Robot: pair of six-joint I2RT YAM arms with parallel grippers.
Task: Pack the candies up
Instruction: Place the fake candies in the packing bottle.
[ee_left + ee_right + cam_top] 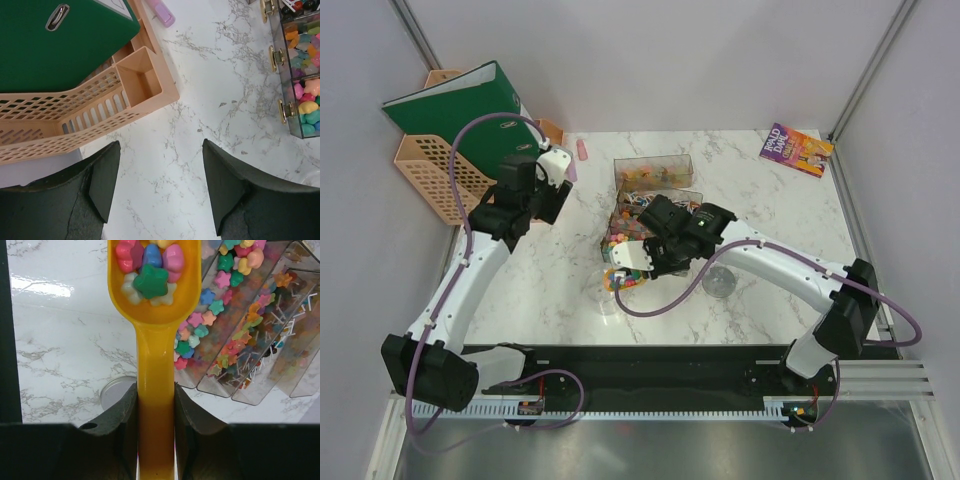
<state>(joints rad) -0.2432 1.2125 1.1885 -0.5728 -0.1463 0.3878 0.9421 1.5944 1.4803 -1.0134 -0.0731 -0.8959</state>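
A little heap of star-shaped candies [150,270], pink, blue, green and pale, lies in the bowl of an orange-yellow scoop [155,385]. Many more of them fill the compartments of a clear box [260,365] just past the scoop's right side. One compartment seems to hold thin white sticks among the colours.

The right pincer [156,405] is clamped narrowly on the scoop's handle, a dark finger pressed against each side, with the bowl held out level over the box's edge. From above, a small clear cup [608,306] stands on the marble worktop [210,75] close by that pincer.

Well apart to the left, the left pincer [160,175] hangs wide, with nothing between its fingers and only bare marble below. Just beside it is a peach lattice basket [145,75] carrying a green binder [50,45]. A small pink thing [164,12] lies beyond the basket. A purple book [796,150] sits at the far right corner.
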